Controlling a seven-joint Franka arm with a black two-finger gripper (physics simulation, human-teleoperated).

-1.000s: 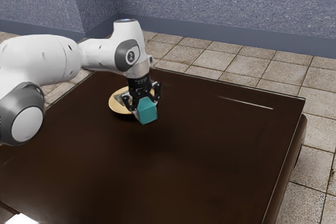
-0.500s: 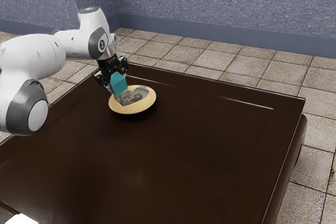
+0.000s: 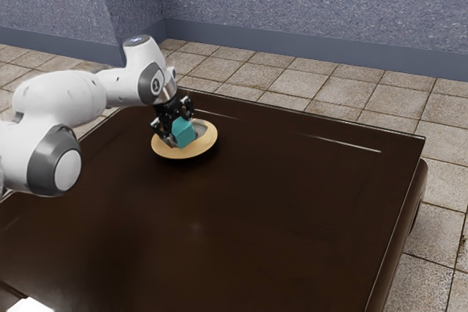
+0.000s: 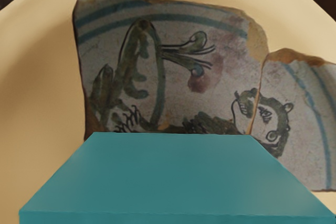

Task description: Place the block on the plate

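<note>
1. A dark brown, glossy counter [image 3: 292,210], with thin pale streaks [image 3: 347,143] near its far edge.
2. A floor [image 3: 384,100] of beige, mottled square tiles with darker joints, around the counter.
3. A speckled blue-grey wall [image 3: 307,1] behind, with a corner toward the exterior view's left.
4. A plain, darker blue-grey baseboard [image 3: 307,47] along the wall's foot.

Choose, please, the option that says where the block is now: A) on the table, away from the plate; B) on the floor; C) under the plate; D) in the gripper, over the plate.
D: the exterior view shows the block in the gripper over the plate, whose surface shows just beyond it in the wrist view.
</note>
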